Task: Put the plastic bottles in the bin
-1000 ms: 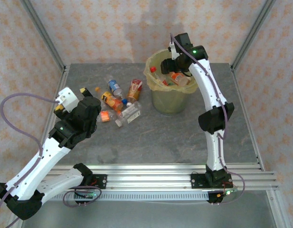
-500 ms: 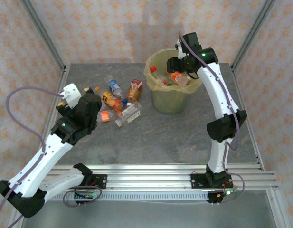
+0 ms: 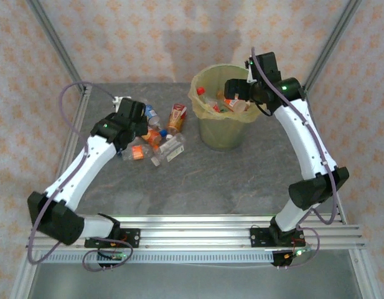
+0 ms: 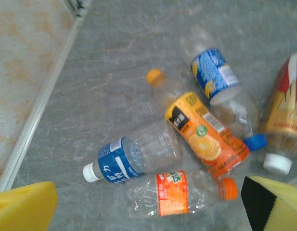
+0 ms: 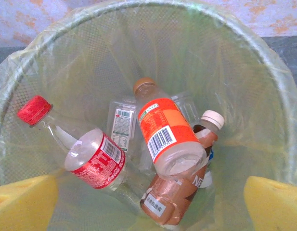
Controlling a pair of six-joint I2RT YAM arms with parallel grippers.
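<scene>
Orange-labelled bottle (image 4: 171,194) lies below the left gripper (image 4: 148,209), jaws spread; best clamp its middle. Right gripper (image 5: 149,204) gapes empty above the bin (image 5: 220,53).

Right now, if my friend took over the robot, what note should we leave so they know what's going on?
Left pincer: open, empty, hovering over the loose bottles on the table.
Right pincer: open, empty, over the bin.
Done: at least four bottles lie in the bin, including a red-capped bottle, an orange-label bottle and a brown bottle.
To do: at least five bottles lie on the table left of the bin, among them a white-capped blue-label bottle and an orange juice bottle. Grabbing one of these with the left pincer looks like the likely next step.
</scene>
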